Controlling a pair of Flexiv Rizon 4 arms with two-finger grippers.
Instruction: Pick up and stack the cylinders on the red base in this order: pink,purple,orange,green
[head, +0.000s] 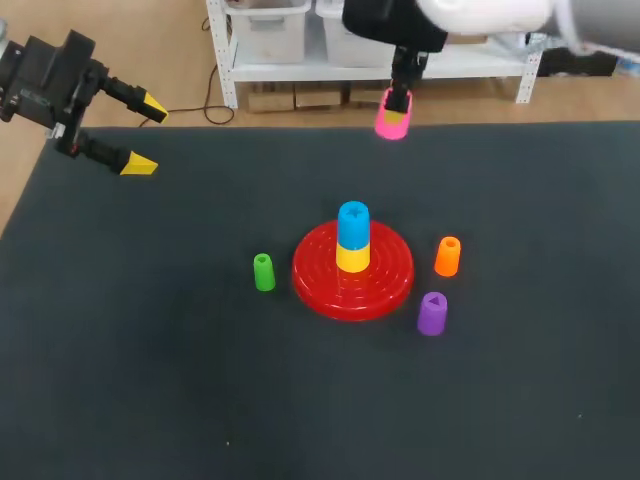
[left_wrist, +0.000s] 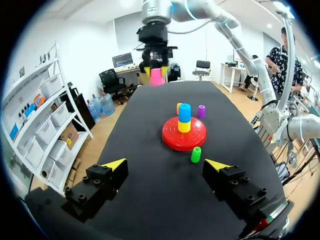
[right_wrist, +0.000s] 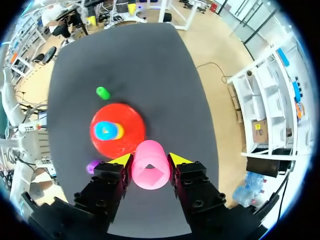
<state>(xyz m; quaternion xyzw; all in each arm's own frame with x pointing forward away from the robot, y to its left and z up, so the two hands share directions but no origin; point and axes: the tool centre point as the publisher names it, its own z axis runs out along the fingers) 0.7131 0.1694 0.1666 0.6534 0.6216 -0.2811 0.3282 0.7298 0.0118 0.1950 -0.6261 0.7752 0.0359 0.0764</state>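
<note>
Right end effector (right_wrist: 150, 160) clamped on pink cylinder (right_wrist: 150, 175); left end effector (left_wrist: 166, 164) apart. Risk: off-centre lowering could topple stack (head: 352, 240) at 6 o'clock.

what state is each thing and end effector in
pink cylinder: held in the air
right end effector: shut on pink cylinder
left end effector: open, empty
purple cylinder: upright on table
orange cylinder: upright on table
green cylinder: upright on table
red base: holds yellow cylinder, blue cylinder on top
</note>
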